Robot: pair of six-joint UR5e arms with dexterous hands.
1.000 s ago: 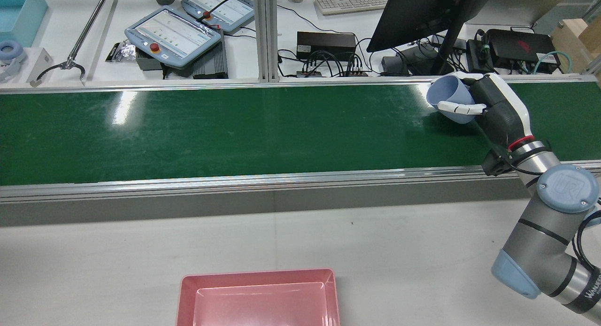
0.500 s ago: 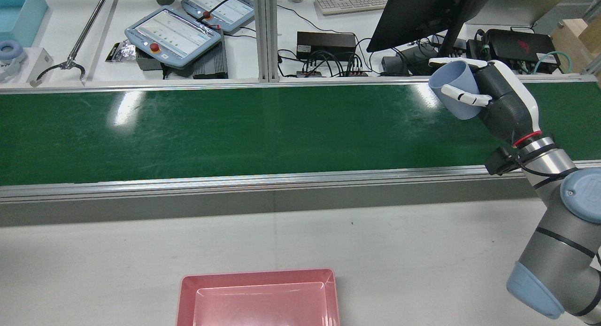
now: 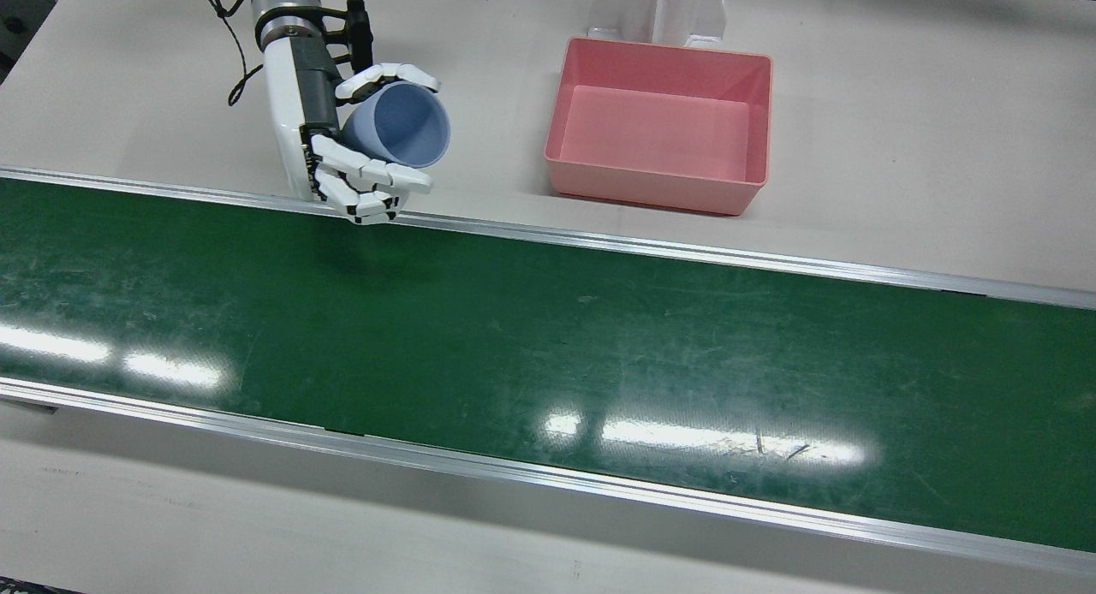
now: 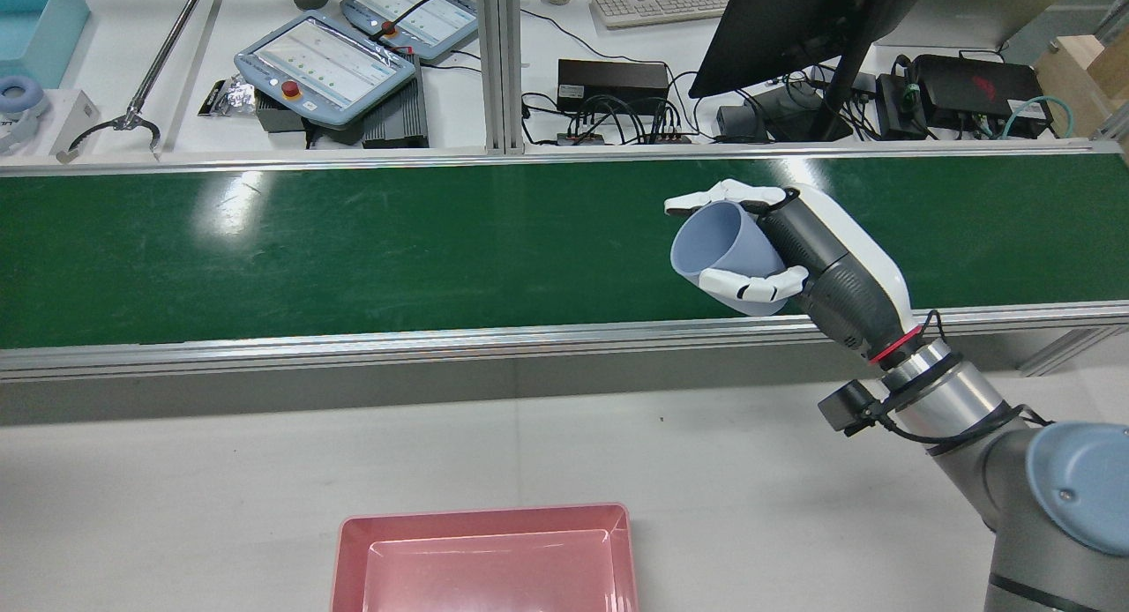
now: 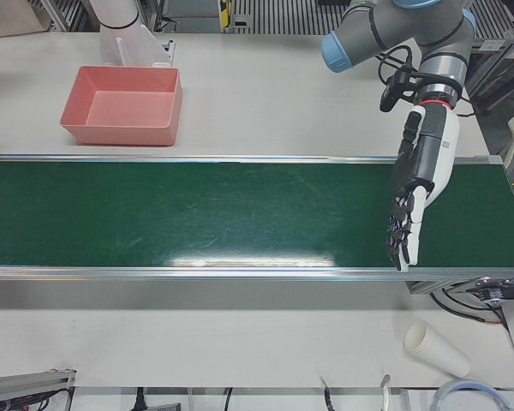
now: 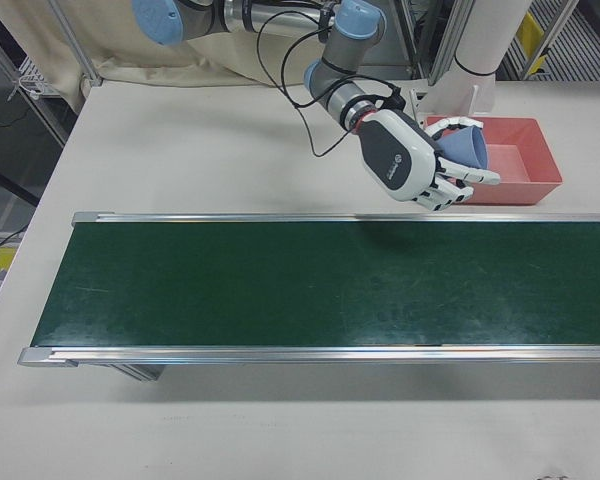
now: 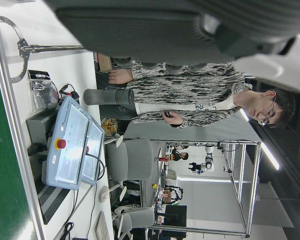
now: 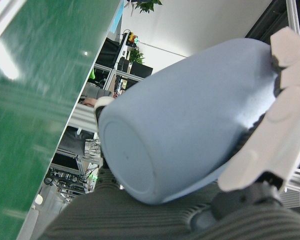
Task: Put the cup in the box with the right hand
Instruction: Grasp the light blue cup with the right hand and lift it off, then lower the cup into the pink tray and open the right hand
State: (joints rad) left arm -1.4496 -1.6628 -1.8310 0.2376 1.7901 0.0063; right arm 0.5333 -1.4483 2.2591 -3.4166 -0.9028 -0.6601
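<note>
The right hand (image 4: 798,250) has its fingers (image 4: 750,285) wrapped around a pale blue cup (image 4: 719,250), thumb on one side and the rest curled across the other, so the cup lies tilted with its open mouth turned away from the wrist. That sideways hold looks deliberate: the wall is clamped from 2 sides, which should stop the cup sliding out during the carry, and the hand view shows its base (image 8: 127,160) bare. The cup hangs clear of the green conveyor belt (image 3: 548,337), above its robot-side rail, touching nothing but the hand. The pink box (image 3: 659,123) sits on the tabletop (image 3: 899,132) off to the hand's side, well apart from it, open and empty, so the transfer appears only partly done. The mouth points roughly toward the box, which would suit a tip-and-release once above it. The left hand (image 5: 409,210) hangs over the far end of the belt, fingers straight, loosely spread, holding nothing, apparently parked out of the way.
</note>
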